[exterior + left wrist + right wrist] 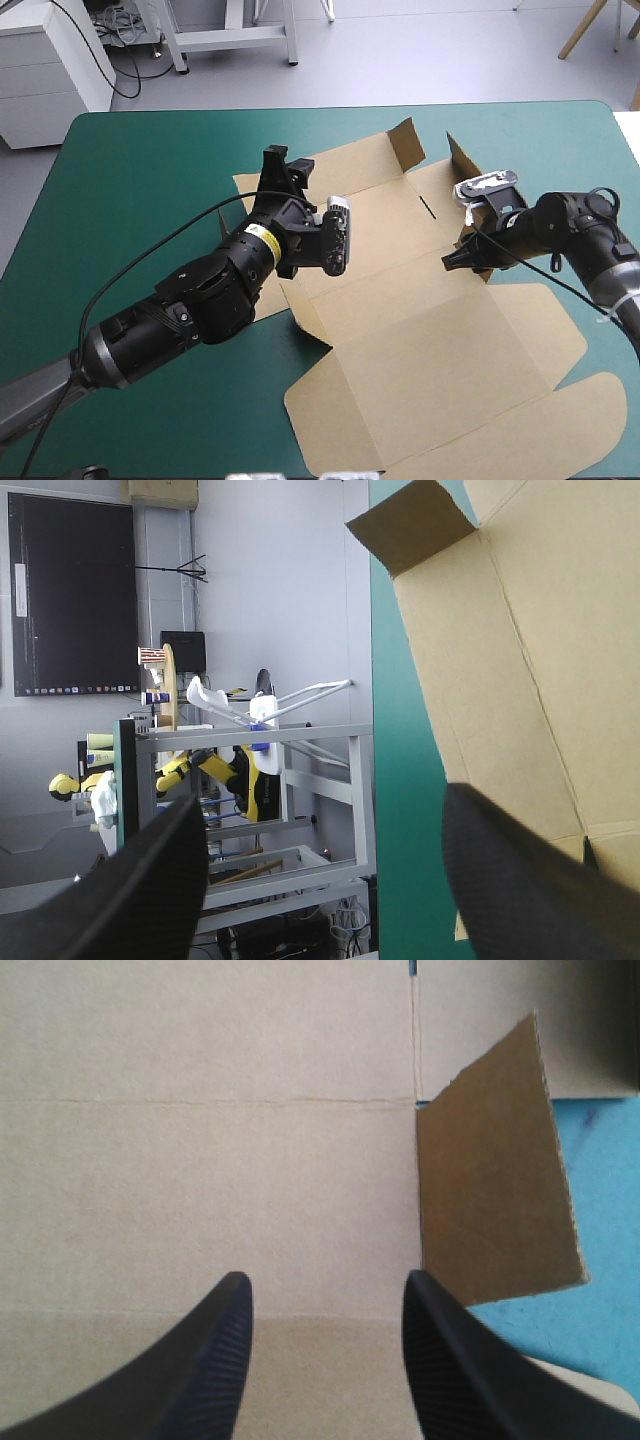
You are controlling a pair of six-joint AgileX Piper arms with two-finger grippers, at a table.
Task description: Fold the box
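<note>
Jaws apart: left gripper (322, 798), right gripper (326, 1277); box (430, 340) flat (far and right flaps raised).

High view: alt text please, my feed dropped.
A brown box lies mostly flat on the teal-green table, two small flaps raised at its far end. The left gripper hangs over its far left part; the right gripper is at its right edge.

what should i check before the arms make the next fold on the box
1. left gripper open: ok
2. right gripper open: ok
3. nothing between either gripper's fingers: ok
4. box walls raised: not ok, only the far flaps and the right flap stand, the rest lies flat
5. right flap beside right gripper: ok
6. box wholly on table: cannot tell, its near edge leaves the high view
</note>
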